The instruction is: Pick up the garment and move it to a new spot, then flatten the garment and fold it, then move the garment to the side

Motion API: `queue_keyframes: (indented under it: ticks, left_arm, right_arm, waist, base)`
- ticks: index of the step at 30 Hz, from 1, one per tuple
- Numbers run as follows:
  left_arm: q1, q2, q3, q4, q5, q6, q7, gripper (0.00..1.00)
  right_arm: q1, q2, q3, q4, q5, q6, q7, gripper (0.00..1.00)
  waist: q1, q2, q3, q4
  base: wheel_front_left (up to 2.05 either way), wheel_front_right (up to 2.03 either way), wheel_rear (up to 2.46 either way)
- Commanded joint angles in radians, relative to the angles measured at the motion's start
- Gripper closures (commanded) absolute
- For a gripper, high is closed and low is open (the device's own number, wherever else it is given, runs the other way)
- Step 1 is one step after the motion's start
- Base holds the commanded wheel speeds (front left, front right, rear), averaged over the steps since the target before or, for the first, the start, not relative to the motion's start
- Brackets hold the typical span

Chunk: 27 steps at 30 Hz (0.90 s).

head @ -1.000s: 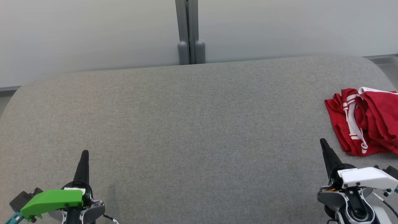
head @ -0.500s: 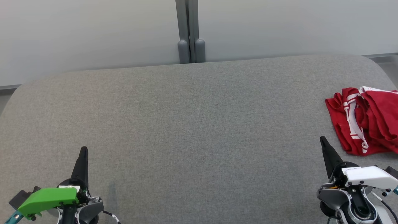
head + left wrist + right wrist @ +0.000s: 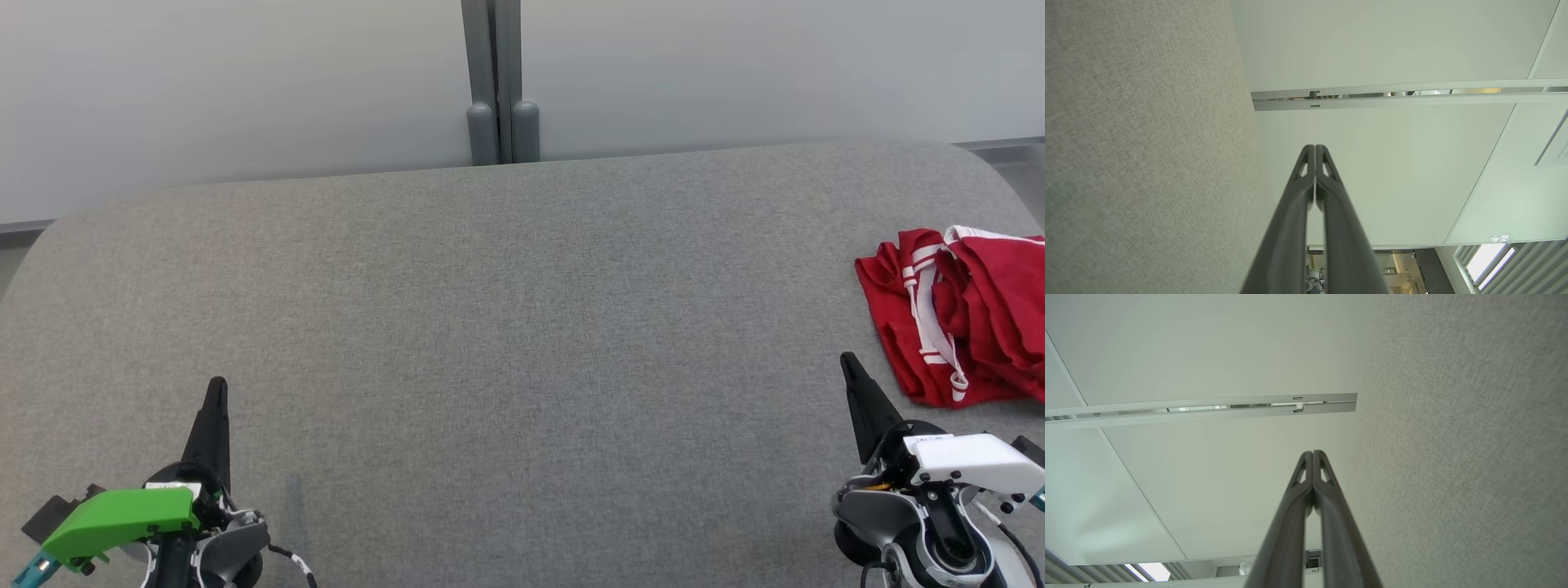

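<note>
Two grippers, one garment, one table.

1. Garment: red with white stripes, crumpled. It lies at the right edge of the table and is partly cut off by the border of the head view. Same spot as a second ago.
2. Left gripper: lower left, over bare table. Fingers are pressed together tip to tip and hold nothing. The tip sits slightly higher in the head view than a second ago, and the green housing sits higher too.
3. Right gripper: lower right, near the garment's near corner but apart from it. Fingers are closed on nothing. The tip is a touch higher than before.
4. Table: grey fabric top, with a pale wall behind it.
</note>
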Motion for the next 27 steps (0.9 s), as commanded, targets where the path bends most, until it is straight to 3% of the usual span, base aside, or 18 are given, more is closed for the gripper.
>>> queue_keyframes:
  ticks: [1, 27]
  left_arm:
    - [-0.010, 0.007, 0.003, -0.002, -0.002, -0.006, 0.003, 1.00]
    - [-0.010, 0.007, 0.003, -0.002, -0.002, -0.006, 0.003, 1.00]
  right_arm:
    - [-0.005, 0.000, -0.002, -0.005, 0.006, 0.000, 0.004, 1.00]
    - [-0.005, 0.000, -0.002, -0.005, 0.007, 0.000, 0.004, 1.00]
  waist:
    - [0.0000, 0.0000, 0.000, 0.000]
    - [0.0000, 0.0000, 0.000, 0.000]
  base:
    - [0.00, 0.00, 0.00]
    - [0.00, 0.00, 0.00]
